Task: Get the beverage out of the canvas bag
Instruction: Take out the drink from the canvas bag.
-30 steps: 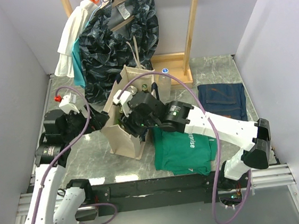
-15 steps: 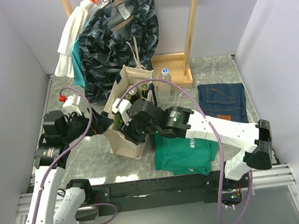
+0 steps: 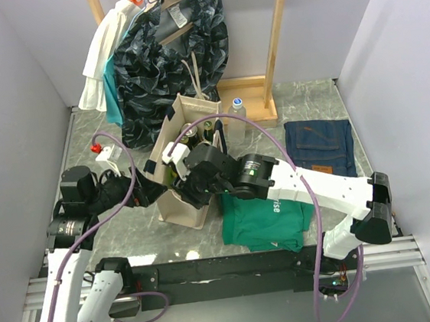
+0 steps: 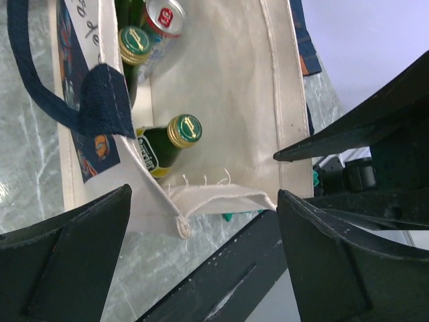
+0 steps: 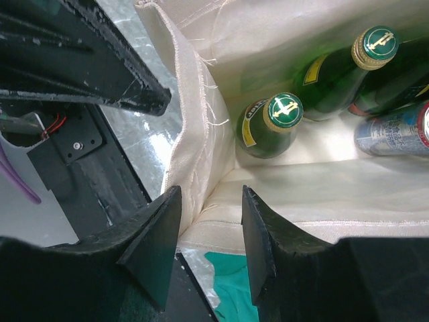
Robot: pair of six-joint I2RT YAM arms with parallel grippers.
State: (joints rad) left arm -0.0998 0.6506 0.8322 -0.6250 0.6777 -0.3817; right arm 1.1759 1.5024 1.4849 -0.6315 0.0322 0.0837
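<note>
Left gripper [image 4: 201, 248] gapes wide beside the canvas bag [image 3: 173, 182], holding nothing. Green bottles [image 5: 271, 124] stand upright inside. Right gripper [image 5: 211, 245], jaws narrowly parted, is over the bag's rim [image 5: 201, 215], pinching nothing. Advise steadying that wall before reaching in.

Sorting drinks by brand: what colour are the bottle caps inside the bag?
Green with a gold emblem and rim, clearest on the nearest bottle's cap in the right wrist view.

Bright, even light; sharp frames, soft shadows.
</note>
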